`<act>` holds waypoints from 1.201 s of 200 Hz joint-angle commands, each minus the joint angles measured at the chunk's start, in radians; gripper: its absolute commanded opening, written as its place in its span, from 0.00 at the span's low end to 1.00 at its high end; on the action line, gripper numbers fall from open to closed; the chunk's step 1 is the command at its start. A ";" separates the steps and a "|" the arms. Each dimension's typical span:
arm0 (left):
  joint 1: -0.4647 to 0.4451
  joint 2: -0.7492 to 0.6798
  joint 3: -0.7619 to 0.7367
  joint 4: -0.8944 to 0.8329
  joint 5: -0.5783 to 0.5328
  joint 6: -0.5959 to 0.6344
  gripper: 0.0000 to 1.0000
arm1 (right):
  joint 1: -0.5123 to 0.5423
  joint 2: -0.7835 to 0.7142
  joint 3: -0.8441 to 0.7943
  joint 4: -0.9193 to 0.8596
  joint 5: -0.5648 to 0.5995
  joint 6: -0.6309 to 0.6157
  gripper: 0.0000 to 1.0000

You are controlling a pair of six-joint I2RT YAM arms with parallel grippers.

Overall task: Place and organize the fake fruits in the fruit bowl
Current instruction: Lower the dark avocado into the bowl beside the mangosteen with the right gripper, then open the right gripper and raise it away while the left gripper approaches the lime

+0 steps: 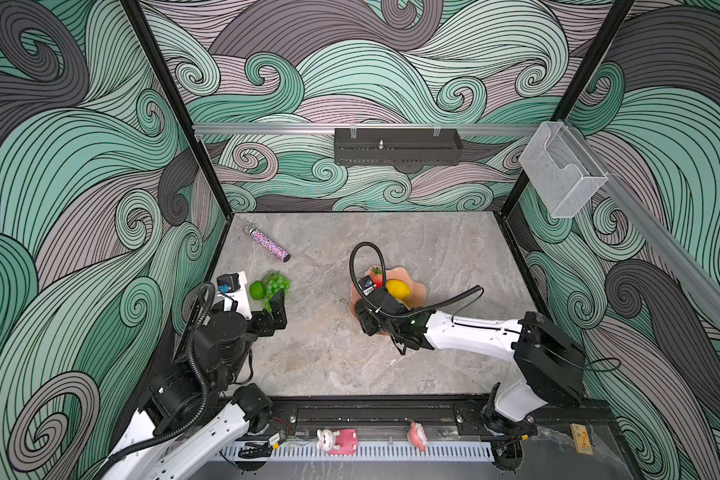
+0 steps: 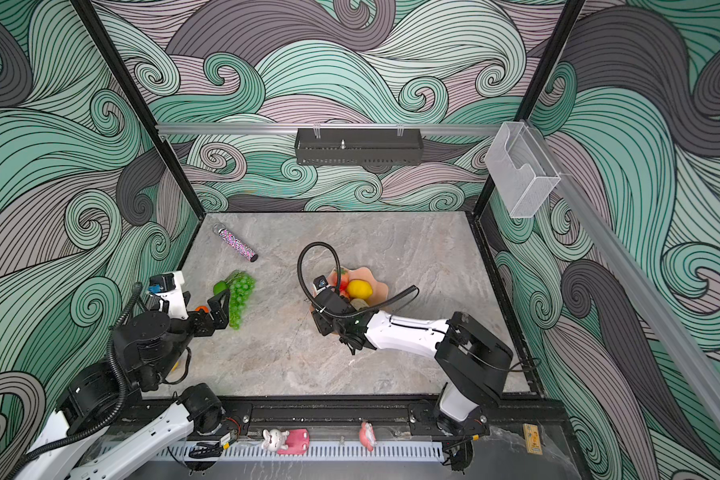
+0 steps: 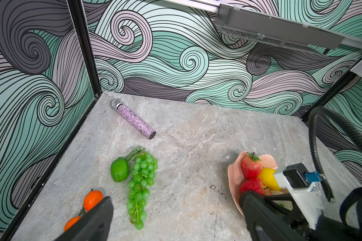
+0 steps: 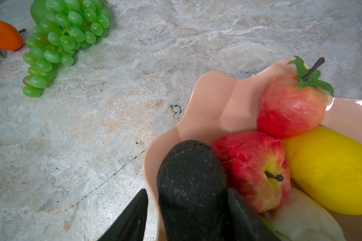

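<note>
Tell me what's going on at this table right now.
The right end effector sits over the fruit bowl, its jaws loosely around a dark avocado resting inside beside a red apple and a lemon. The left end effector is open above the table near the green grapes, lime and two oranges, none yet in the bowl.

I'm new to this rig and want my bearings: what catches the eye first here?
The swirling teal-and-grey wave walls dominate. On the marble table, the salmon fruit bowl right of centre glows with a yellow lemon and a red apple, while a green grape bunch and lime lie at the left, a sparkly microphone behind them.
</note>
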 commanded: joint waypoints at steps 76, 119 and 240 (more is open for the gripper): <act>0.026 -0.062 -0.021 -0.013 -0.066 -0.003 0.99 | 0.010 -0.062 -0.002 -0.032 -0.039 0.000 0.61; 0.031 -0.044 -0.001 -0.061 -0.120 -0.044 0.98 | 0.009 -0.123 0.001 -0.065 -0.049 -0.019 0.70; 0.070 0.248 -0.031 -0.074 -0.038 -0.252 0.96 | 0.003 -0.719 -0.272 -0.256 0.037 -0.037 0.88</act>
